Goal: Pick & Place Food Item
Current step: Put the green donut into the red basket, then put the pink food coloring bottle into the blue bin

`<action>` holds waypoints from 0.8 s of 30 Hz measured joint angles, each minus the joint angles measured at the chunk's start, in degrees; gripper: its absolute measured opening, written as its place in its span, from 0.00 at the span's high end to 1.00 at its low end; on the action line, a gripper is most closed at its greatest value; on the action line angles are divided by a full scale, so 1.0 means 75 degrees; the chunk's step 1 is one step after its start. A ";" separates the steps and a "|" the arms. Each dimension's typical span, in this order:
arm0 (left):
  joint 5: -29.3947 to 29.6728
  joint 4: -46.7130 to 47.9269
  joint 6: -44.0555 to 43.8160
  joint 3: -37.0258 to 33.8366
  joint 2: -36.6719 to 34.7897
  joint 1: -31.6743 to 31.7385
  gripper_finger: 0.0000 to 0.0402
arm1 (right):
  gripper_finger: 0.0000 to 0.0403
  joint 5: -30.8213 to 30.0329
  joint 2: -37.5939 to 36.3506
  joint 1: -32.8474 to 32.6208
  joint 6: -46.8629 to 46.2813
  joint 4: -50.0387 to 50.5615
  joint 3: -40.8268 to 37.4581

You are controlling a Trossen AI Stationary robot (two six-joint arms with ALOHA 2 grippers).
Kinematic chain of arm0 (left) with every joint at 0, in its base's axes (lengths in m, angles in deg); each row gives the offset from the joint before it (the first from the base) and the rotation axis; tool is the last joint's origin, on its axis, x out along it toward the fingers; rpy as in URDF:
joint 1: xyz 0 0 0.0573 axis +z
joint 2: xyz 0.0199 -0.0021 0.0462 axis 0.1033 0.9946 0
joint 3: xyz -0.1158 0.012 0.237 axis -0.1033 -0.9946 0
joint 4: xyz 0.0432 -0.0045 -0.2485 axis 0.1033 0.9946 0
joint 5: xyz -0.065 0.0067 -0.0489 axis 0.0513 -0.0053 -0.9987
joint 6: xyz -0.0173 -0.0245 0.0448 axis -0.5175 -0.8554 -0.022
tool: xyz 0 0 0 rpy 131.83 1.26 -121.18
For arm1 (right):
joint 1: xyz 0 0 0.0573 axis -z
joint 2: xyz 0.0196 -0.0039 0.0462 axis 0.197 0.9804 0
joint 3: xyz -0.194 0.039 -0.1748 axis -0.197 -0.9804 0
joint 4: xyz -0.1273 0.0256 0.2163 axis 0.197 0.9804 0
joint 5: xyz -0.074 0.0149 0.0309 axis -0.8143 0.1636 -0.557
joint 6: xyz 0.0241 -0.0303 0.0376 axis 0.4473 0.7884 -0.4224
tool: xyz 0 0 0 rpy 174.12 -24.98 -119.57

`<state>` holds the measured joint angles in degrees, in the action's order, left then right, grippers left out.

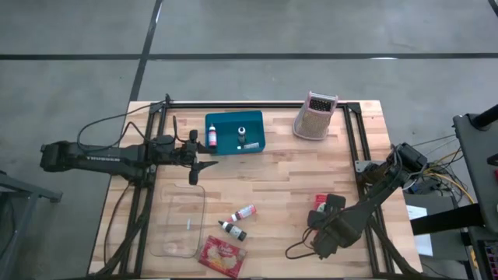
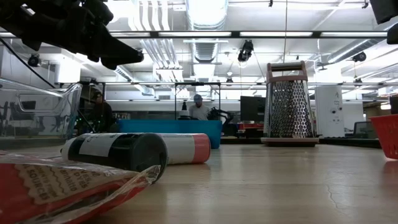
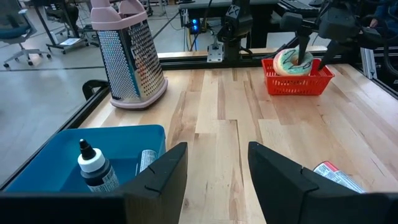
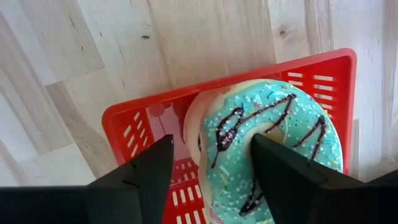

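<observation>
A doughnut with teal icing [image 4: 267,149] lies tilted in a small red basket [image 4: 140,121] at the table's near right [image 1: 320,204]. It also shows in the left wrist view [image 3: 290,62]. My right gripper [image 4: 211,146] is open just above the basket [image 1: 325,216]. One finger stands over the doughnut's hole, the other outside its rim. My left gripper [image 3: 217,155] is open and empty, above the table near the blue tray [image 1: 234,132]. My right gripper comes at the doughnut from above, pointing down. One finger [image 4: 280,168] is at the hole's edge [image 4: 249,134] and the other stands outside the ring. Whether either finger touches the doughnut I cannot tell. The doughnut rests in the basket.
The blue tray holds small bottles [image 3: 93,168]. A pink-framed grater [image 1: 314,117] stands at the far right. A clear glass dish [image 1: 180,222], two small bottles [image 1: 237,222] and a red packet [image 1: 222,257] lie near the front edge. Bare wood lies at the table's middle.
</observation>
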<state>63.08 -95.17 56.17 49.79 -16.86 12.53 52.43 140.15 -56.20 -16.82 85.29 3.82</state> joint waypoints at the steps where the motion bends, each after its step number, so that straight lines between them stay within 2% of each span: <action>1: 0.0000 0.0000 0.0000 0.0000 0.0000 -0.0001 0.57 | 0.46 0.0000 0.0000 0.0000 0.0000 -0.0001 0.0001; 11: 0.0000 0.0003 0.0001 -0.0044 -0.0003 0.0002 0.57 | 0.39 0.0006 0.0000 0.0000 0.0015 0.0017 0.0129; 24: 0.0000 0.0000 0.0003 -0.0044 -0.0003 0.0002 0.57 | 0.42 -0.0247 0.0000 0.0000 0.0447 0.0049 0.0309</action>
<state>63.08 -95.17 56.19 49.46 -16.88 12.54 50.57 140.15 -56.20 -13.47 85.66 6.13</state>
